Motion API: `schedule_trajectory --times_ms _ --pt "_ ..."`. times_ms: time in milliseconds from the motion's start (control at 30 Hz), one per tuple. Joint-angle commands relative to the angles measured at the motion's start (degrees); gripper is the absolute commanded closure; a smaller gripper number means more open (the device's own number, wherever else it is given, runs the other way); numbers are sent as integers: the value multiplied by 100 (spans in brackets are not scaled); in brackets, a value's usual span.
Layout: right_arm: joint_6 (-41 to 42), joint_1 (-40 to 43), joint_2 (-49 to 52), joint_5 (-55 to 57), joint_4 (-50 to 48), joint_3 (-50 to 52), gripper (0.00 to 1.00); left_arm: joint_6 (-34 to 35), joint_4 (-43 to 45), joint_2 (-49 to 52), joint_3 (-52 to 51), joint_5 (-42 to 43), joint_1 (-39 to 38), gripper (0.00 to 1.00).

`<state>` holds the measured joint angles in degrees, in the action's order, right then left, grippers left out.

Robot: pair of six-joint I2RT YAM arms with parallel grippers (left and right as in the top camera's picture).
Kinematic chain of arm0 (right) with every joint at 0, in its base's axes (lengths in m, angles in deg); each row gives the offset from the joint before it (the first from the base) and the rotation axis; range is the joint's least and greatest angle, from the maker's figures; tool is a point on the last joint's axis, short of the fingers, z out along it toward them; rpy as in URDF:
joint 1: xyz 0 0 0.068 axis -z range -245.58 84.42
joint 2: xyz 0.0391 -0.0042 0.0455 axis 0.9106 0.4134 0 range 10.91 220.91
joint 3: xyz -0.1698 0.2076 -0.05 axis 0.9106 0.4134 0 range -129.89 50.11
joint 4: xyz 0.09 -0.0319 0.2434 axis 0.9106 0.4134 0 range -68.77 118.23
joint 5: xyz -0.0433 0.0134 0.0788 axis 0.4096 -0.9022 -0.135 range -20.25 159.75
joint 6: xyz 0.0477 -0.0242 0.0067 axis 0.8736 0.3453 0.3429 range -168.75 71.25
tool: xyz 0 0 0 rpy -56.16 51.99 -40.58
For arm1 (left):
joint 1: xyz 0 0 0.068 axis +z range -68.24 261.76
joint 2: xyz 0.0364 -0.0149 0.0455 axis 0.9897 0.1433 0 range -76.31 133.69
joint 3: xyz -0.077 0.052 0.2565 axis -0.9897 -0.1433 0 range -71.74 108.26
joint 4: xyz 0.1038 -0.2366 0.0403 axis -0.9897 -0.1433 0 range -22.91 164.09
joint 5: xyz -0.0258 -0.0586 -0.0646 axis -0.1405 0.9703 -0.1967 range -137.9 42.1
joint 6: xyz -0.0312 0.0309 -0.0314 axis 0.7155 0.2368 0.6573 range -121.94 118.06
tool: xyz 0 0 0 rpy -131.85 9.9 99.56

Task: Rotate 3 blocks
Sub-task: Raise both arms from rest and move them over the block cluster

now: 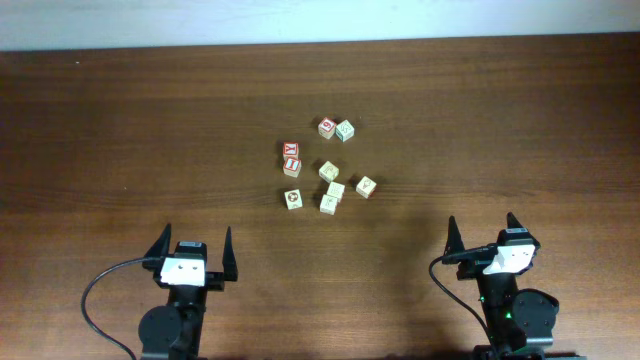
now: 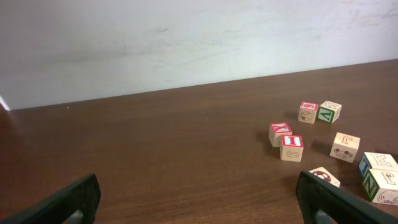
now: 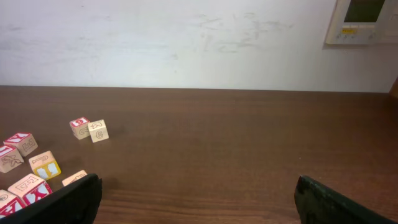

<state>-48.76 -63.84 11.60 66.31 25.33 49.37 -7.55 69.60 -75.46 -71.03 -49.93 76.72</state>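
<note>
Blocks (image 1: 328,170) lay clustered at tabletop (image 1: 120,130) centre | left hand (image 1: 197,238) near-left, open, empty | right hand (image 1: 482,225) near-right, open, empty | judged light, rigid, smooth wood: pinch opposite flat faces

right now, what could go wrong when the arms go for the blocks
The blocks sit in a tight cluster, several touching in pairs, like the red-topped pair; a grip on one may nudge its neighbour. The cluster lies between the open left gripper and right gripper, so both reaching in together could collide.
</note>
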Motion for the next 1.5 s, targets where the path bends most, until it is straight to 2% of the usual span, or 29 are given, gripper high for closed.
schedule_trajectory --times_ms 0,800,967,1000,1100,1167,1300,1400,1467 --pt "24 22 -33 48 15 42 1 -92 -9 -50 -20 -76 -17 1" --pt "22 22 -33 284 -168 42 2 -92 -9 -50 -20 -76 -17 1" --pt "28 22 -33 -577 -249 39 1 -70 7 -50 -17 -9 -17 1" --pt "111 22 -28 -973 -208 -170 1 415 289 -48 -11 -15 -17 1" --pt "358 22 129 -1250 20 -728 2 793 374 52 258 -15 -17 1" --pt "675 22 433 -1469 295 -1394 2 863 334 291 654 -17 -17 1" --pt "673 22 1274 -1910 824 -2848 2 883 334 1014 1818 -35 -17 1" --pt "673 22 2052 -2330 970 -3574 2 883 326 1681 2496 -26 -17 1" --pt "675 20 2959 -2785 1322 -4207 2 881 170 2564 3261 391 -17 1"
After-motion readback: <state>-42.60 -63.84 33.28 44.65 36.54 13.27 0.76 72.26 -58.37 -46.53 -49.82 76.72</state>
